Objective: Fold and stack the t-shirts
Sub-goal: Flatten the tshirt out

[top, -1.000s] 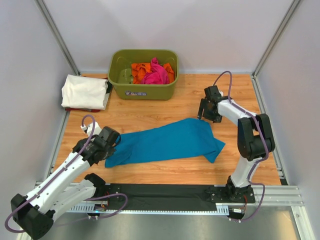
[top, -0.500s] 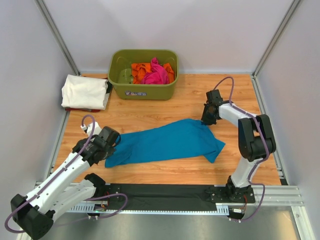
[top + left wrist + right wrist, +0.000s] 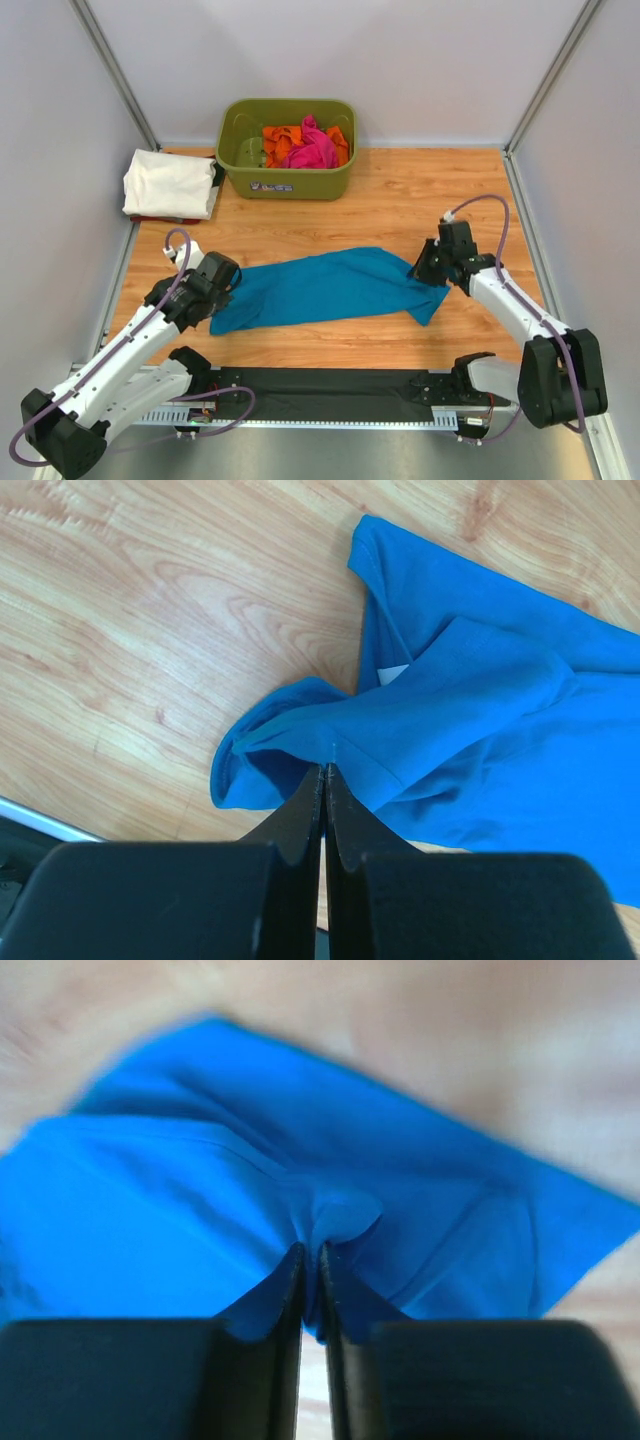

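Right gripper (image 3: 424,270) swung nearer, now pinching right end of teal-blue soft cloth t-shirt (image 3: 320,288) mid wooden table (image 3: 400,190); left gripper (image 3: 222,292) clamps left end. Step: stretching flat; next needs even outward pull

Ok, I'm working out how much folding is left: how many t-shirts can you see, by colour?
teal-blue t-shirt: 1
white t-shirt, already folded: 1
pink t-shirt, in the olive-green tub: 1
orange t-shirt, in the same tub: 1 that shows; more may be hidden under it
Total: 4 t-shirts
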Action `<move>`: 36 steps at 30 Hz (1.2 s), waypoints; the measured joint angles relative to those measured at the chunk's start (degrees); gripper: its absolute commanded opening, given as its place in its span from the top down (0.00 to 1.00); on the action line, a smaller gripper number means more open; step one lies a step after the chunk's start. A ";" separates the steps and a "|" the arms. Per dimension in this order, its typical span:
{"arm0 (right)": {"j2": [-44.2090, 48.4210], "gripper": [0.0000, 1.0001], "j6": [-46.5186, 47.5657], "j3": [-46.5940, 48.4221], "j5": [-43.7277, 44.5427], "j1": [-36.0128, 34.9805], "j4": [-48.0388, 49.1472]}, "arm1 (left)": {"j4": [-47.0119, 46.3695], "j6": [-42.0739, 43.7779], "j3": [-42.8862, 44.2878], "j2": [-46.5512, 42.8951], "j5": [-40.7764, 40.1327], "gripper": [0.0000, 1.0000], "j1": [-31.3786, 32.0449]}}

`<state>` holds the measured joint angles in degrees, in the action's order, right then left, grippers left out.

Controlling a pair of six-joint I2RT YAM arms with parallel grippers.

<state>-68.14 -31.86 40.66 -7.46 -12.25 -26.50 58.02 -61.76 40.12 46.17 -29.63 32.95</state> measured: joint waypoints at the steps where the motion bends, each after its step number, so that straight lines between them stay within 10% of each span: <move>1: 0.02 0.72 -0.83 -1.84 -0.68 -0.11 -0.37 | -0.31 0.28 0.00 0.02 0.00 1.00 0.00; 7: 0.39 0.25 -5.14 -8.04 -2.14 -0.81 -9.88 | -1.70 1.49 0.00 0.94 0.59 1.00 0.00; 36: -10.58 0.46 -5.16 1.68 1.86 -0.79 -4.63 | -2.56 2.32 0.00 1.36 0.81 1.00 0.00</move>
<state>-78.72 -37.01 42.35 -5.61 -13.04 -31.14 55.46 -59.44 40.12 47.53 -28.82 32.95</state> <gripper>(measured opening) 0.554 0.006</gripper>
